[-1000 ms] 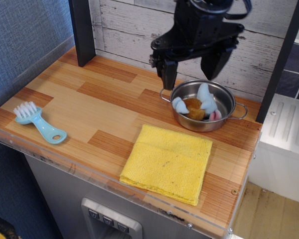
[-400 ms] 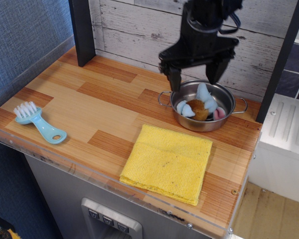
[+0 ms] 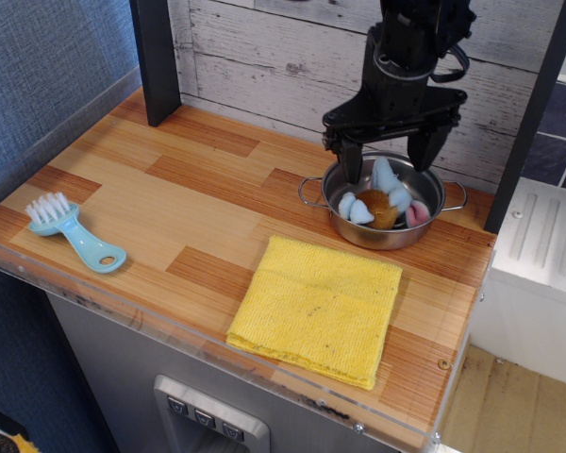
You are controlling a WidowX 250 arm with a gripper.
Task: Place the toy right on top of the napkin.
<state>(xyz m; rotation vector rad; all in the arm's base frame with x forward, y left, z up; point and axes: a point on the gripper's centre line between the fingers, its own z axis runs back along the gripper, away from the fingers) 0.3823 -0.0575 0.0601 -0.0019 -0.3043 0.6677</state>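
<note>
Across the lower centre of the frame the yellow napkin (image 3: 317, 310) lies flat and bare on the wooden counter (image 3: 170, 198), while the steel pot (image 3: 384, 201) just above it holds the plush toy (image 3: 378, 201). Over the last second the gripper (image 3: 393, 158) has dropped from well above the pot to its rim, jaws spread wide and empty around the toy, so I judge a grasp is close. Its upper arm is cut off, and the toy's lower half is hidden by the pot.

No readable text, brand or number shows anywhere, only three small cup-like icon labels on the grey cabinet front below the wooden counter top.
</note>
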